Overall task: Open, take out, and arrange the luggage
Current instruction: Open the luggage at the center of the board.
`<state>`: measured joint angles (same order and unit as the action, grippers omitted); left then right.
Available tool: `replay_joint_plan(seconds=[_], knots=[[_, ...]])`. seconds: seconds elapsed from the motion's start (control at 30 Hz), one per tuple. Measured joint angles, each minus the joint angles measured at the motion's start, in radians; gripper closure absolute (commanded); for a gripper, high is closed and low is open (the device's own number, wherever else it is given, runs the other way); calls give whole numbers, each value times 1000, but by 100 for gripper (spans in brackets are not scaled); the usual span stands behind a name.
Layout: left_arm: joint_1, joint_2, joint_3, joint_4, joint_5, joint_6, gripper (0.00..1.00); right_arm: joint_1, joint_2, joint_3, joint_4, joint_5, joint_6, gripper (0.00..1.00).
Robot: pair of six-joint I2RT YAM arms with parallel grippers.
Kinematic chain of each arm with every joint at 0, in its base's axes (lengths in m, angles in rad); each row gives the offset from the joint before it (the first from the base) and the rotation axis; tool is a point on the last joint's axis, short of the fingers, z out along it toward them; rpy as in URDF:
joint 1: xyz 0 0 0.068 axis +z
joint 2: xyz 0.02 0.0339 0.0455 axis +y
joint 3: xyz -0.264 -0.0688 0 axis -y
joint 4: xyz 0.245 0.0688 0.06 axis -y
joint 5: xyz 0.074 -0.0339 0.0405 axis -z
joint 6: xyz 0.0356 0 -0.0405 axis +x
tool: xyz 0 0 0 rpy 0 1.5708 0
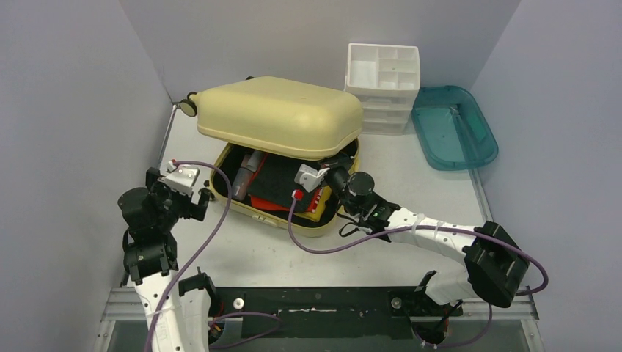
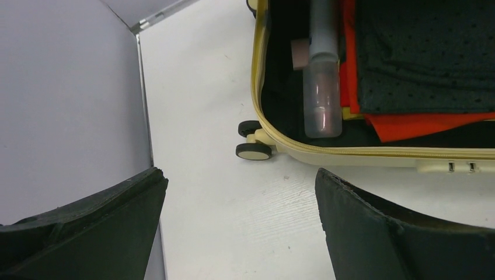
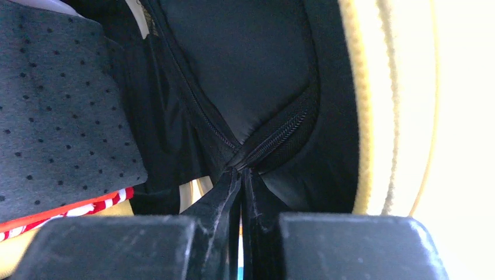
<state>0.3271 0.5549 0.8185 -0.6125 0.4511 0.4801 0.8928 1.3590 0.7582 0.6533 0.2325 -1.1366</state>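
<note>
Wide-apart fingers [image 2: 87, 227] frame the wheels [image 2: 253, 151] of the open luggage [image 2: 373, 153], clear bottle [image 2: 321, 99] inside.

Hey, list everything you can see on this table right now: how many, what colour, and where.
pale-yellow hard-shell suitcase: one, pale yellow, table centre, lid partly raised
small wheels: two visible, cream and black, suitcase's corner nearest the left arm
clear plastic bottle: one, clear, lying inside the suitcase
dark dotted cloth: one, charcoal, inside, on top of the red cloth
red cloth: one, red-orange, inside
black zipped lining: one, black, suitcase interior
white drawer organizer: one, white, behind the suitcase, to its right
teal plastic tray: one, teal, back right
white table: one, white
left gripper: black, open, over bare table beside the suitcase
right gripper: black, shut, tips at the lining's zip
</note>
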Motion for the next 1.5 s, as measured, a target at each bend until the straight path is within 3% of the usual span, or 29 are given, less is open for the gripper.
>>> replay_joint_plan(seconds=[0.23,0.6,1.0,1.3,1.43,1.5], knots=[[0,132,-102,168,-55,-26,3,-40,-9,68,-113,-8,85,100],[-35,427,-115,519,-83,-151,3,-93,-9,164,-229,-25,172,100],[-234,732,-120,776,-185,-188,3,-141,21,261,-307,-31,240,100],[-259,887,-67,824,-320,-180,20,-164,32,301,-355,-47,274,100],[-278,946,-33,840,-348,-175,47,-173,52,323,-375,-58,292,100],[-294,969,-15,841,-360,-175,71,-177,61,330,-386,-63,298,100]])
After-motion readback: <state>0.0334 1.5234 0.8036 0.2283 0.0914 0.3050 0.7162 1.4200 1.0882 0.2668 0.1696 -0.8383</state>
